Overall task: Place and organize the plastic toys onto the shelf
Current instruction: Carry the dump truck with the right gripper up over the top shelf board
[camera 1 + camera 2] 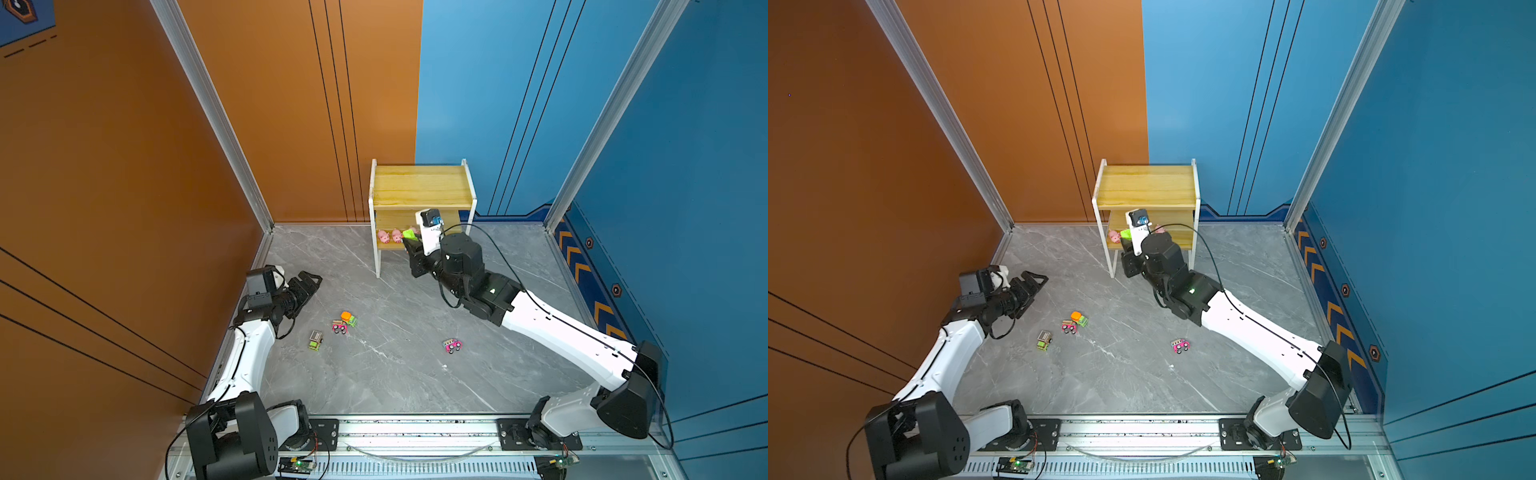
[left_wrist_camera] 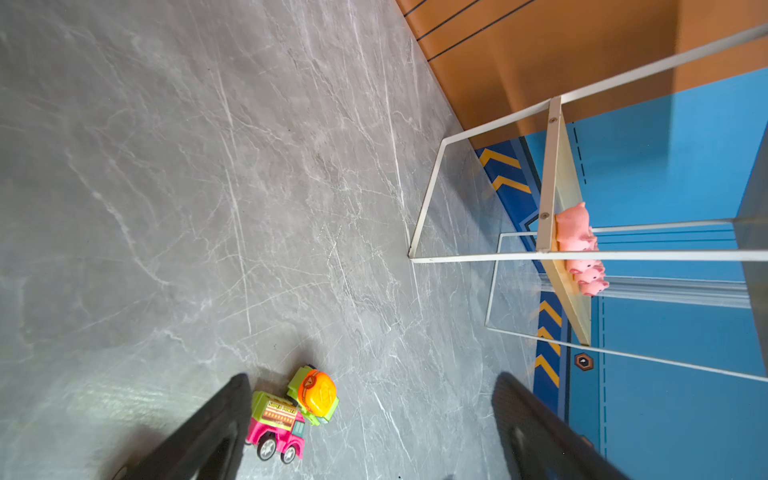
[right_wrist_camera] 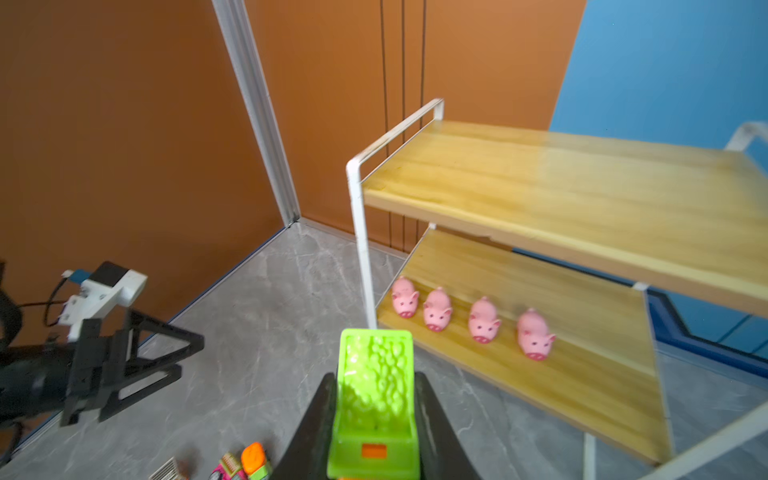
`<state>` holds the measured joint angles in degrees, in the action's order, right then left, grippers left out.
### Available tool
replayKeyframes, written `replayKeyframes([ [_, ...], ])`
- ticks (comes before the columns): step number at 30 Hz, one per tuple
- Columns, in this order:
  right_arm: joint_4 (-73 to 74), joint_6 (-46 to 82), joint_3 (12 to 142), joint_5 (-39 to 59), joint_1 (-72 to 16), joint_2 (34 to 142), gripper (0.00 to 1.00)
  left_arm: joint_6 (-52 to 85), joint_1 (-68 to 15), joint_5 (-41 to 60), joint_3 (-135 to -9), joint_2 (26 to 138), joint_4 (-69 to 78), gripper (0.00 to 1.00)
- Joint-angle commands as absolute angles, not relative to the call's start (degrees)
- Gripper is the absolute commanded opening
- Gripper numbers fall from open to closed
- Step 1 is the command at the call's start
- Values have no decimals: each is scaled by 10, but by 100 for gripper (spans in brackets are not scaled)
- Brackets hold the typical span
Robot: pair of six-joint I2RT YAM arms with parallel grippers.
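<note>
Green truck clamped in the right pincer, just in front of the shelf, near the pigs on its lower board. Drive in crooked and it clips that board's edge or bowls a pig over!

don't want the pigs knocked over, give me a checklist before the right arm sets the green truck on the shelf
1. Grip: right gripper shut on the bright green plastic toy truck, clamped from both sides: ok.
2. Landing spot: the shelf's upper yellowish wooden board is bare: ok.
3. Four small pink pig figures stand in a row on the lower wooden board, with room beside them: ok.
4. Left gripper open, well away from the shelf: ok.
5. Gap between the truck and the white metal frame post: cannot tell.
6. Truck's wheels facing down: cannot tell.
</note>
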<state>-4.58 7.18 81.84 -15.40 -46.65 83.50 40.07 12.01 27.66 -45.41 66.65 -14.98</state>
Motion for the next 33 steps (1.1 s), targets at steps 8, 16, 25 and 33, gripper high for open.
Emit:
replayKeyframes([
  [8, -133, 42, 973, -170, -325, 914, 22, 240, -31, 143, -641, 666, -239, 92],
  [16, -162, 44, 1076, -168, -283, 1000, 22, 182, -69, 149, -623, 672, -232, 92],
  [25, -186, 57, 1132, -165, -258, 1048, 23, 127, -117, 197, -570, 629, -184, 92],
  [33, -204, 56, 1161, -168, -252, 1073, 23, 135, -129, 214, -560, 628, -170, 93],
])
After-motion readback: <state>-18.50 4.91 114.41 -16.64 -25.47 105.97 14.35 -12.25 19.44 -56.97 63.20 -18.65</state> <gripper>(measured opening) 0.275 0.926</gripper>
